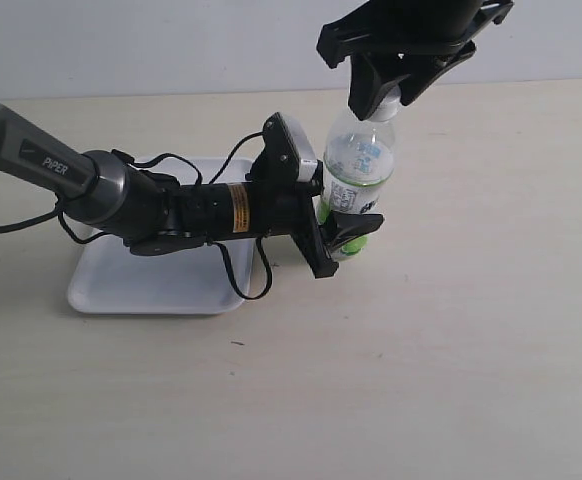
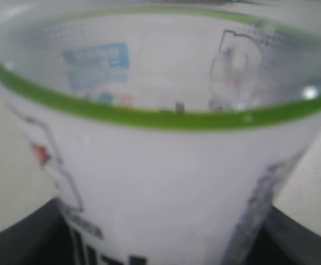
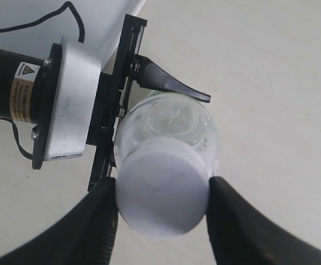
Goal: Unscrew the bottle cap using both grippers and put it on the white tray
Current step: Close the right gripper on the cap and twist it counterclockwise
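The clear bottle (image 1: 361, 160) with its green-and-white label is held upright above the table, right of the tray. My left gripper (image 1: 346, 235) is shut on the bottle's lower body; the label (image 2: 166, 182) fills the left wrist view, with dark fingers (image 2: 22, 232) at both sides. The right gripper (image 1: 379, 100) comes down from above and is shut on the white bottle cap (image 3: 161, 190), which sits on the neck. Its black fingers (image 3: 97, 221) press both sides of the cap. The white tray (image 1: 121, 290) lies under the left arm, with nothing seen on it.
The grey PIPER arm (image 1: 46, 165) and its black cables (image 1: 241, 280) stretch across the tray from the left. A pale wooden tabletop (image 1: 451, 350) spreads to the right and front of the bottle.
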You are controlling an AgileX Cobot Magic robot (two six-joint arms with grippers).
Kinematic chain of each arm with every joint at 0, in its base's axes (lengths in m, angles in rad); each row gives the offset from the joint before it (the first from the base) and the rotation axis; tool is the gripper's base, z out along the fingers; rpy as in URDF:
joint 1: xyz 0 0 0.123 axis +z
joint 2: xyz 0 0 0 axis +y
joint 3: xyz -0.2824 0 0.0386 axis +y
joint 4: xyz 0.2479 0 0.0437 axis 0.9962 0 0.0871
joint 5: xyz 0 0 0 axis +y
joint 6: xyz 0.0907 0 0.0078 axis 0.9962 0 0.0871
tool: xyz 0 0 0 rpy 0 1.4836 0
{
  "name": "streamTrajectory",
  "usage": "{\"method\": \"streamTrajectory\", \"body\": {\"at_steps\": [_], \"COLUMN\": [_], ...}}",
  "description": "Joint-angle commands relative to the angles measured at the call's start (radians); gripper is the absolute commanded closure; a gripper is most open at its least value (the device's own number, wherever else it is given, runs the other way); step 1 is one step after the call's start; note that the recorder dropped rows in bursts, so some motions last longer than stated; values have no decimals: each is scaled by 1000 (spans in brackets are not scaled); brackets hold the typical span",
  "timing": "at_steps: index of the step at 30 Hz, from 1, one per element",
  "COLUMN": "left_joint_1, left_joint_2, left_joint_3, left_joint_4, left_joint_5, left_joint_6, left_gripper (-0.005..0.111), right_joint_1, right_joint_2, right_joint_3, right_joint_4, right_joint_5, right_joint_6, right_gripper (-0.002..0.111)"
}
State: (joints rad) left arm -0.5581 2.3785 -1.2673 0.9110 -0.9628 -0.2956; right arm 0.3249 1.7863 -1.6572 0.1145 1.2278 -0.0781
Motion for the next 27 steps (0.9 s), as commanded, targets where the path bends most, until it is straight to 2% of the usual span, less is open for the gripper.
{"method": "streamTrajectory", "body": {"at_steps": [1,4,12,27], "left_joint_1": [1,1,1,1], "left_joint_2": [-1,-1,-1,-1], "left_joint_3": [2,2,2,2], "left_joint_4": [28,28,30,43], "left_joint_5": [55,55,55,55], "left_joint_6": [7,7,7,5], "left_gripper": [107,107,107,107], "right_joint_1": [1,1,1,1], "right_joint_2": [-9,-9,-9,-9], "right_joint_3": [5,5,5,5], "right_joint_4": [-10,-10,38,33], "right_joint_5": [-7,-7,-7,-7], "right_joint_6": [-4,-8,-282,-550], "right_gripper": [89,108,108,108]}}
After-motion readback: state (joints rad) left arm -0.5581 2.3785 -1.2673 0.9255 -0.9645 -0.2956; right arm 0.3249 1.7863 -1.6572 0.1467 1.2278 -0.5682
